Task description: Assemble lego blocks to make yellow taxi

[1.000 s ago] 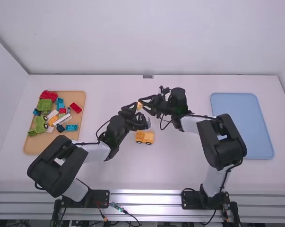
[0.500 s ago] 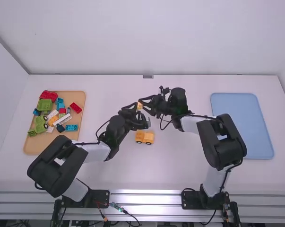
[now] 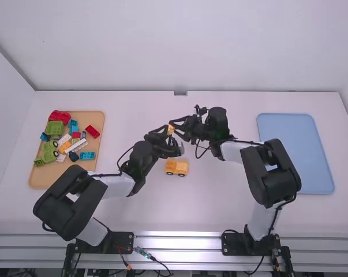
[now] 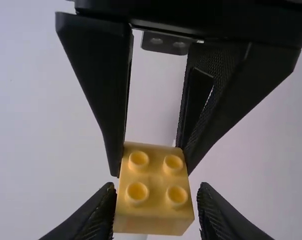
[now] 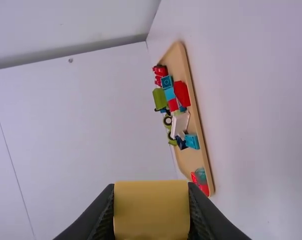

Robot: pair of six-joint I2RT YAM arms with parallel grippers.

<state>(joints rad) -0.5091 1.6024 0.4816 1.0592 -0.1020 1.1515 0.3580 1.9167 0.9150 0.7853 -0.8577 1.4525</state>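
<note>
High view | 2 hands (image 3: 170, 128) at 1 yellow block (image 3: 171, 130) | 1 car (image 3: 176, 168)

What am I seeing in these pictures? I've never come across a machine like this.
It's a robot with a left arm and a right arm at a white table. The high view looks down from above and behind them; each wrist view comes from a camera on that arm's wrist. The right hand grips a yellow block, and the left hand has its fingers on either side of it. A yellow car stands on the table. The wooden tray, at left, holds coloured pieces; the blue tray is at right.
</note>
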